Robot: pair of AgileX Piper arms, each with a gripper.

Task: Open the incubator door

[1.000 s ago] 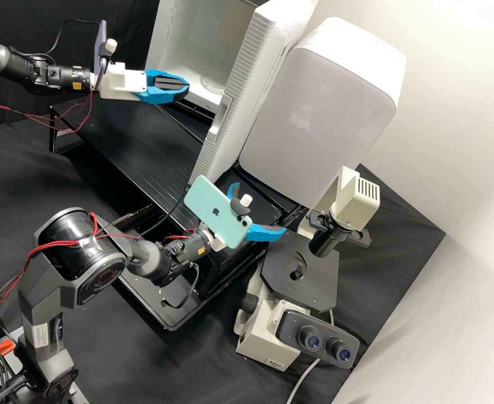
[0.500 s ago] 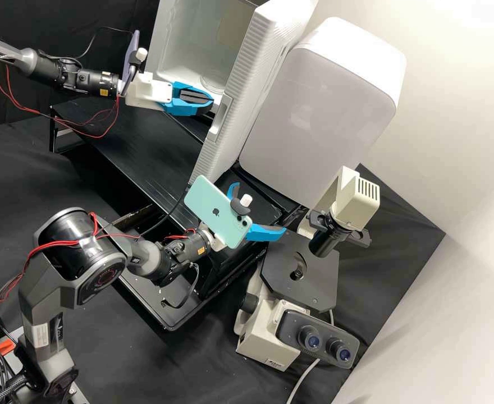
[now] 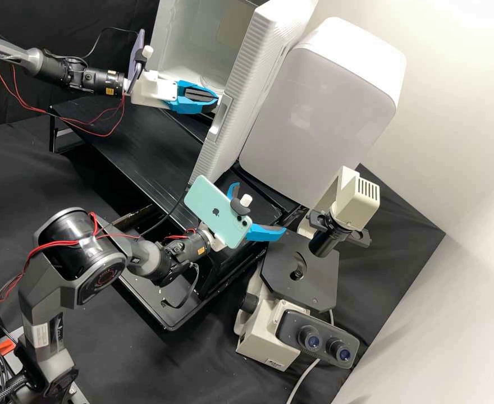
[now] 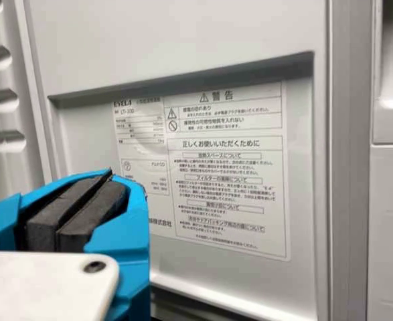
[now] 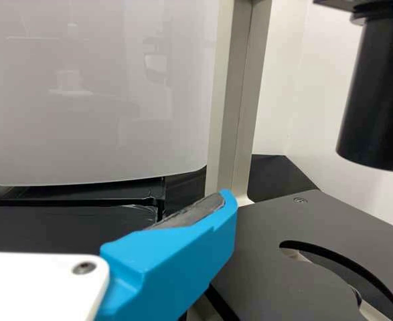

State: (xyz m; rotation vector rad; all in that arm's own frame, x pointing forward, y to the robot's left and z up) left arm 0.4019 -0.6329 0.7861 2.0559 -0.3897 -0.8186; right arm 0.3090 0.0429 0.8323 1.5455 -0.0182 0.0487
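1. The left gripper (image 3: 216,102) is closed, its dark pads together with nothing between them; its tip is right by the incubator door, though I cannot tell whether they touch.
2. The right gripper (image 3: 260,207) is open and empty, its blue fingers spread near the microscope (image 3: 266,339).
3. The incubator door (image 3: 247,84) stands wide open, its ribbed outer side bearing a recessed handle (image 3: 220,119). In the left wrist view, the door's inner face carries a printed label (image 4: 229,194) in a shallow recess.
4. Behind the left gripper is the white incubator chamber (image 3: 188,47).
5. Beside the door stands a rounded, pale grey appliance (image 3: 320,112).
6. A mint-green phone (image 3: 210,210) is mounted behind the right gripper's fingers.
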